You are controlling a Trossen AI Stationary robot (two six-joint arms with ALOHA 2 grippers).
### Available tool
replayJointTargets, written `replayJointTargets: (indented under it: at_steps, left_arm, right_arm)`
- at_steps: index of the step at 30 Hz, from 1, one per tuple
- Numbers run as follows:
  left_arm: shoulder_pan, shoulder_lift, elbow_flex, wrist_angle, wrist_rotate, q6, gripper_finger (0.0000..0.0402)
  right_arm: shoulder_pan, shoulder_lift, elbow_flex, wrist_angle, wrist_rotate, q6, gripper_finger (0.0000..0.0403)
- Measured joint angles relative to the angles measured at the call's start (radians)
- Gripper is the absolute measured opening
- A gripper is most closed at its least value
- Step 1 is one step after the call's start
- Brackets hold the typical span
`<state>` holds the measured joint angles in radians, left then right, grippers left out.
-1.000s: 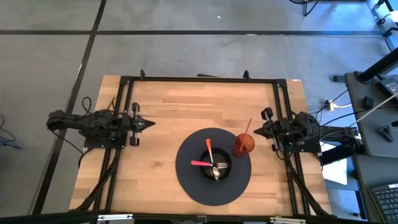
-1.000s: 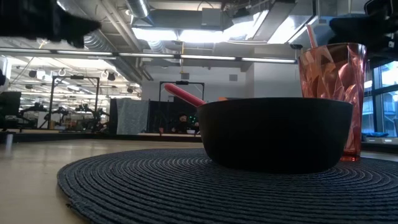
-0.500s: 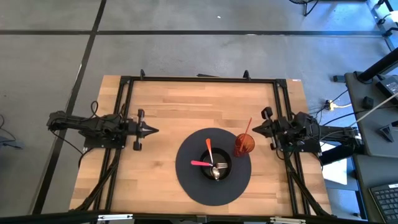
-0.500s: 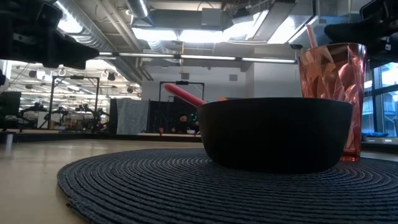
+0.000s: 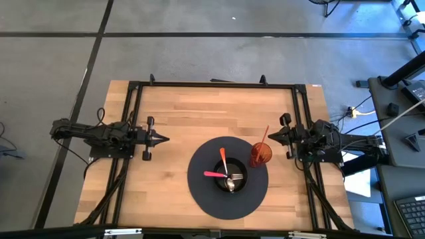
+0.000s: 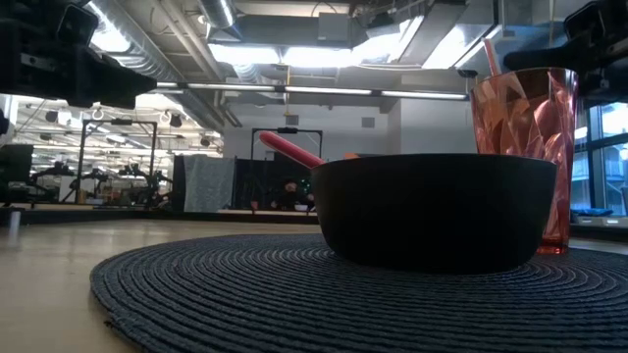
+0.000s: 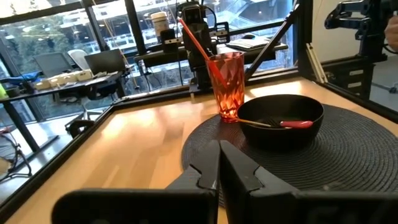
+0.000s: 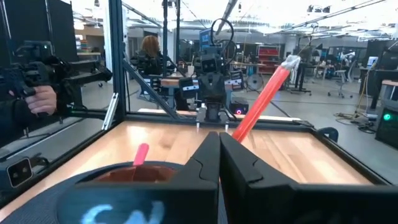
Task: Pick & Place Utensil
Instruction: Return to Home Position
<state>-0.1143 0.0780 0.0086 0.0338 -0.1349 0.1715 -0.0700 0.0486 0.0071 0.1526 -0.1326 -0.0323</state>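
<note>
Your left fingers (image 7: 204,169) are pressed together, holding nothing, over the left side of the wooden bench (image 5: 179,113). Your right fingers (image 8: 200,163) are likewise closed and empty, near the faceted orange plastic cup (image 5: 260,155) with the orange straw (image 5: 265,135) leaning in it. The pink fork (image 5: 214,174) and orange spoon (image 5: 224,159) rest in the black bowl (image 5: 243,179) on the round dark woven mat (image 5: 199,192).

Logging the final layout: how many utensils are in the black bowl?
2, both in the black bowl: the orange spoon, handle over the rim, and the pink fork, handle toward the left gripper.
</note>
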Motion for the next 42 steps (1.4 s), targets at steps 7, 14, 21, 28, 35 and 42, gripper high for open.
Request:
replayJointTargets:
  at_steps: [7,14,21,28,35,42]
  left_arm:
    - [-0.001,0.0,0.0,0.0,0.0,0.009,0.0002]
    - [-0.001,0.0,0.0,0.0,0.002,-0.027,0.0002]
    - [-0.001,0.0,0.0,0.0,0.0,-0.02,0.0005]
    - [-0.001,0.0,0.0,0.0,0.0,-0.02,0.0006]
    - [-0.001,0.0,0.0,0.0,-0.001,-0.02,0.0006]
    - [-0.001,0.0,0.0,0.0,-0.001,-0.02,0.0007]
  right_arm:
    - [0.0,0.0,0.0,0.021,0.0,0.003,0.0002]
    - [0.0,0.0,0.0,0.053,0.001,-0.001,0.0019]
    - [0.0,0.0,0.0,0.036,0.001,0.086,0.0022]
    - [0.0,0.0,0.0,0.036,0.001,0.078,0.0023]
    - [0.0,0.0,0.0,0.036,0.001,0.078,0.0023]
    - [0.0,0.0,0.0,0.036,0.001,0.077,0.0023]
